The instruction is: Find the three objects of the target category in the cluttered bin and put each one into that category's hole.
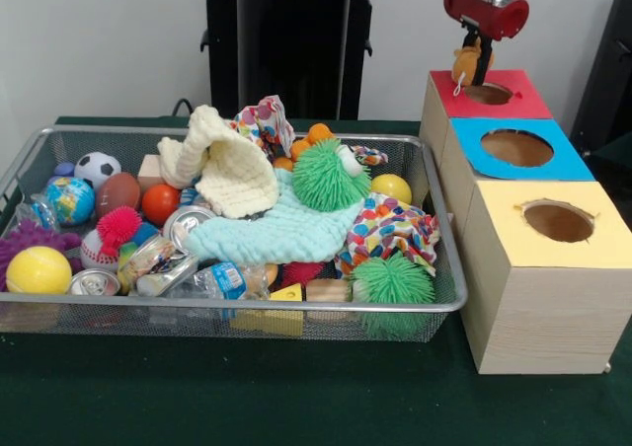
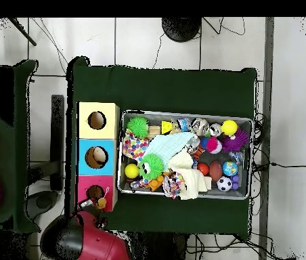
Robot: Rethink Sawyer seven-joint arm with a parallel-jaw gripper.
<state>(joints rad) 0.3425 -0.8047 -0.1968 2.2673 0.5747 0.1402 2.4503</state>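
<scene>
My gripper (image 1: 478, 71) hangs over the round hole of the red-topped box (image 1: 513, 103), at the far end of the row of boxes. It is shut on a small orange toy (image 1: 464, 63) with a white tag, held just above the hole's rim. In the overhead view the gripper (image 2: 99, 200) and the orange toy (image 2: 103, 202) sit at the edge of the red box (image 2: 86, 184). The wire bin (image 1: 296, 310) beside the boxes is full of balls, cloths, cans and spiky toys.
A blue-topped box (image 1: 568, 165) and a yellow-topped box (image 1: 602, 231) stand in line with the red one. In the bin lie two green spiky balls (image 1: 331, 175) (image 1: 392, 280), a cream cloth (image 1: 232, 170), a mint cloth (image 1: 281, 231), a soccer ball (image 1: 97, 168) and cans (image 1: 94, 282).
</scene>
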